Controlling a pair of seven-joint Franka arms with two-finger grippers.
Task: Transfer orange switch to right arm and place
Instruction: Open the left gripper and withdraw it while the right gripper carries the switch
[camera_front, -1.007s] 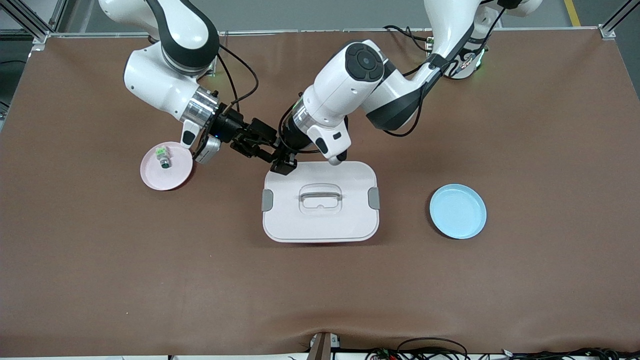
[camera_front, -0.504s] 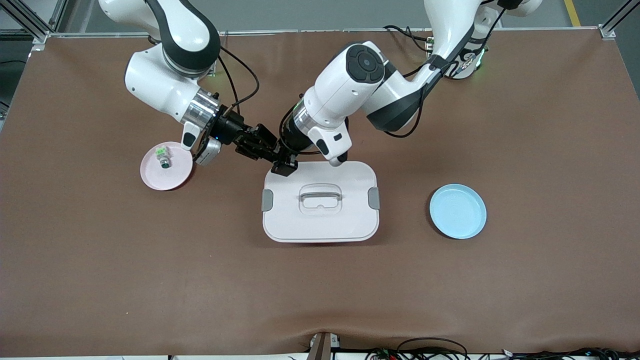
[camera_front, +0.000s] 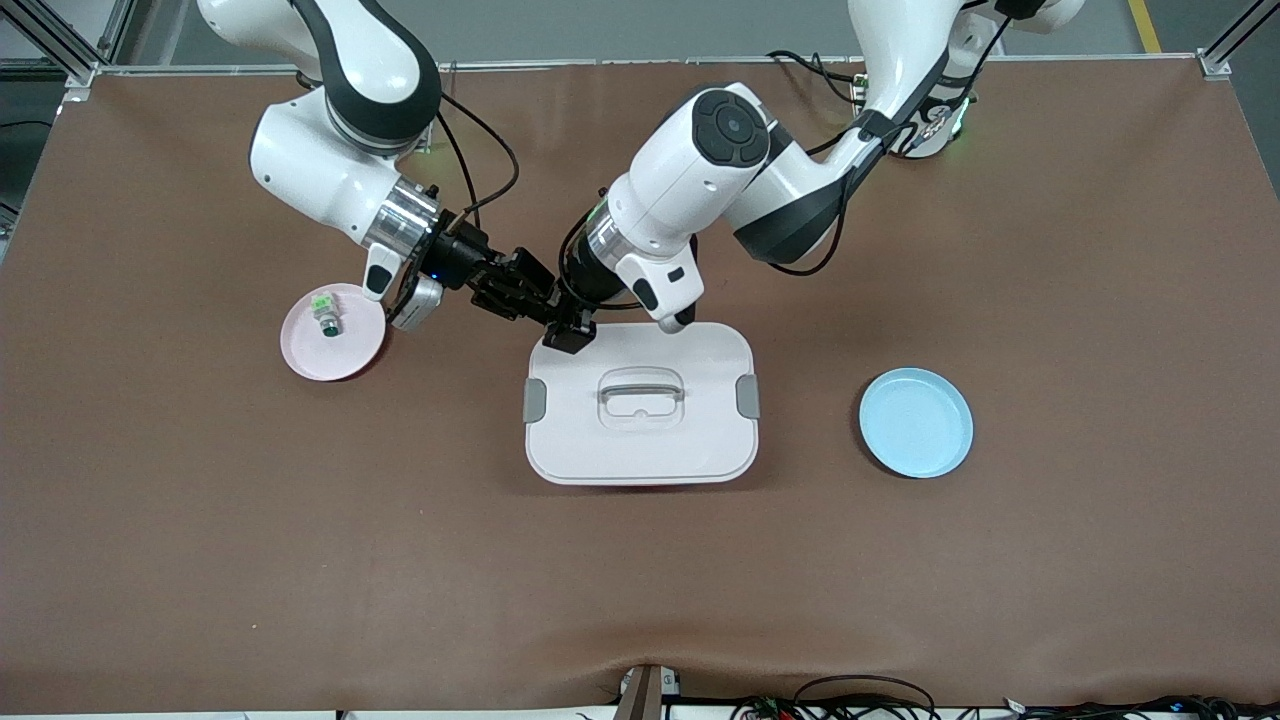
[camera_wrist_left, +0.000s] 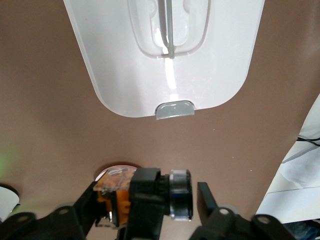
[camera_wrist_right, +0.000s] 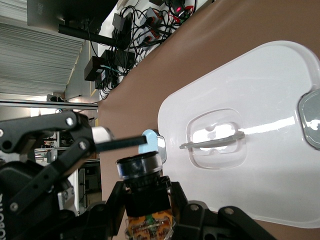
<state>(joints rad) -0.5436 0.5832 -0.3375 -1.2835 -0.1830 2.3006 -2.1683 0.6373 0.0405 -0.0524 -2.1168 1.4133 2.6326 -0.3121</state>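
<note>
Claws: right claw grips orange switch; left claw spread around it.

From my front camera the orange switch is too small and too buried between the two end effectors to pick out; the left end effector and right end effector overlap there, over the surface just off the white lidded box's corner. In the left wrist view the orange switch is partly covered by black fingers, and the frame's edge cuts off the end effector's base. In the right wrist view the switch's orange end is plain to see at the bottom edge, only partly cut off. I can't make out details of the green-capped switch on the pink plate.
</note>
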